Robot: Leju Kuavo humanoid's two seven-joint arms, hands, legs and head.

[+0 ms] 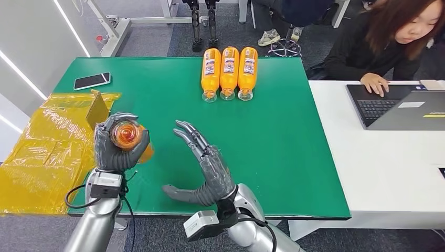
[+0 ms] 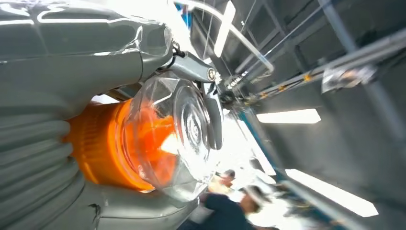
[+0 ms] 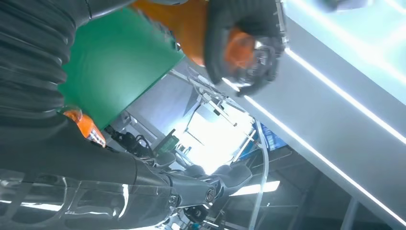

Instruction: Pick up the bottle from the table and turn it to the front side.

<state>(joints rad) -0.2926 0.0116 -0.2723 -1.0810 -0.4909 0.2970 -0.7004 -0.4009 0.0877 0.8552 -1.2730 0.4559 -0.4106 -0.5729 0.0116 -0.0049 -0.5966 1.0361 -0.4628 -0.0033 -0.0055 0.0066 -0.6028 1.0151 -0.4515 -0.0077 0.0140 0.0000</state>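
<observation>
My left hand (image 1: 118,147) grips an orange drink bottle (image 1: 126,135) above the near-left part of the green table (image 1: 273,142), the clear cap end pointing up at the head camera. The left wrist view shows that clear cap (image 2: 177,134) and orange body wrapped by my left hand (image 2: 43,158). My right hand (image 1: 207,168) is open just right of the bottle, fingers spread and apart from it. In the right wrist view the bottle (image 3: 191,28) sits in the dark fingers of my left hand (image 3: 239,38), past my right hand (image 3: 43,96).
Three more orange bottles (image 1: 229,71) lie side by side at the far edge of the table. A phone (image 1: 92,80) lies at the far left. Yellow plastic wrap (image 1: 47,152) covers the left side. A person works at a laptop (image 1: 399,107) on the white table to the right.
</observation>
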